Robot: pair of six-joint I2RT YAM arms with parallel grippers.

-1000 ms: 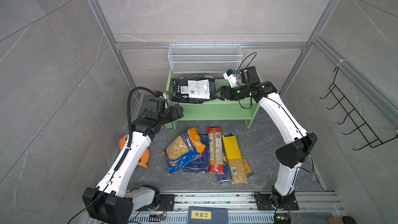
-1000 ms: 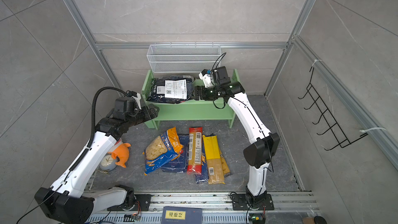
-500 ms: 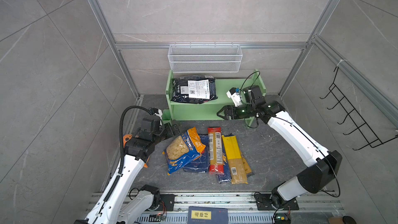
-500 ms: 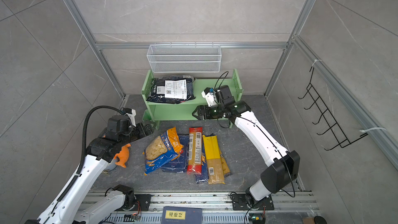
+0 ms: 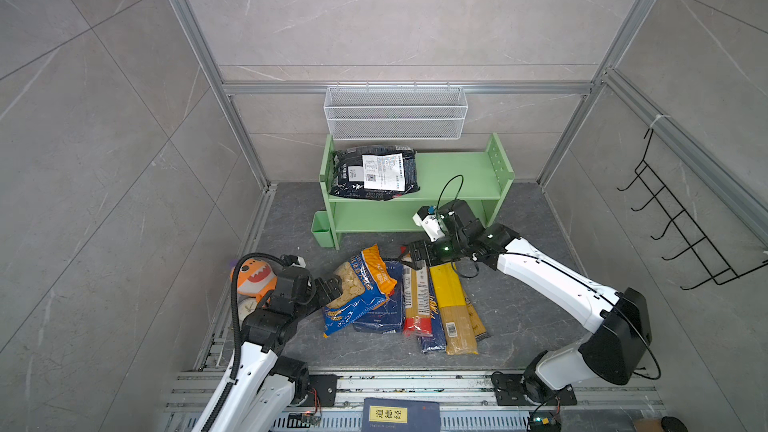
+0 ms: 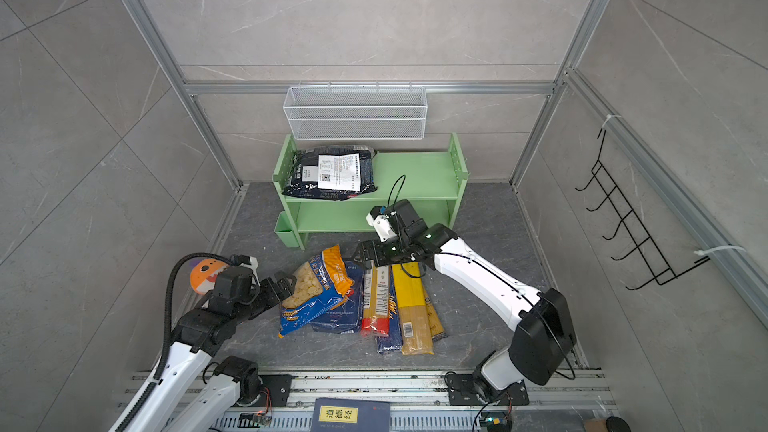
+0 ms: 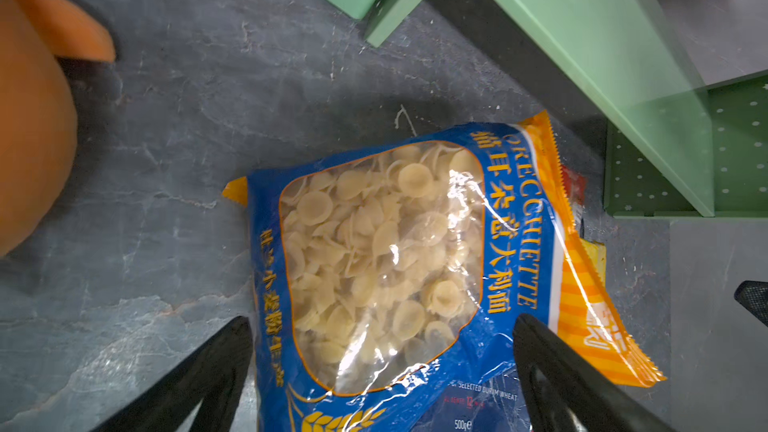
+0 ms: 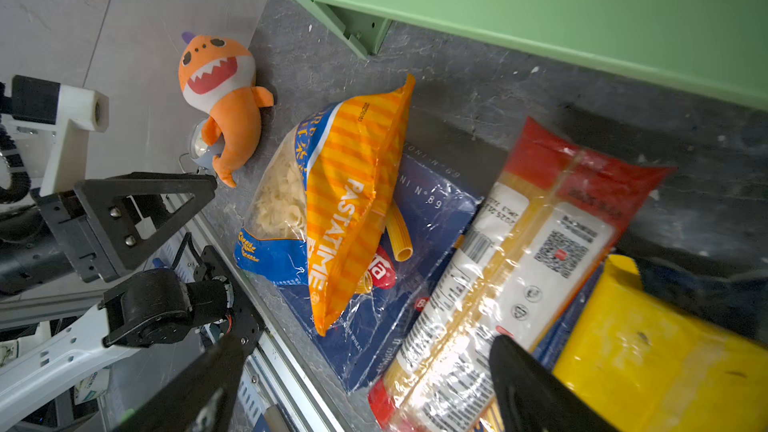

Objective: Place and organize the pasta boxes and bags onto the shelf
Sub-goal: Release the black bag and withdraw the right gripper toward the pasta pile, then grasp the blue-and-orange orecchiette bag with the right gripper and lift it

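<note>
The left gripper (image 5: pixel 333 284) hangs with its jaws spread wide and holding nothing, just at the left edge of the blue-orange bag of shell pasta (image 5: pixel 360 284), which lies on the floor in front of the shelf (image 5: pixel 457 172), propped across the wide blue box (image 5: pixel 382 314). In the left wrist view the bag (image 7: pixel 386 251) stretches from left to right along its long axis, roughly in line with the 2 black fingers, so the closing line runs along the bag's length; that alignment looks like what the coming grasp depends on. The right gripper (image 5: pixel 409 258) is likewise wide open and empty, poised over the shelf-side end of the red spaghetti pack (image 5: pixel 415 297), whose long axis runs from the shelf toward the robot's base, beside the yellow pack (image 5: pixel 451 305). Each arm is thus nearer its own item: left to the shell bag, right to the long packs. Only the black bag (image 5: pixel 374 172) sits on the shelf, at the left end of the upper tier; the rest of that tier looks bare. The orange plush shark (image 5: pixel 251 276) lies just beside the left arm, apart from the pasta.
</note>
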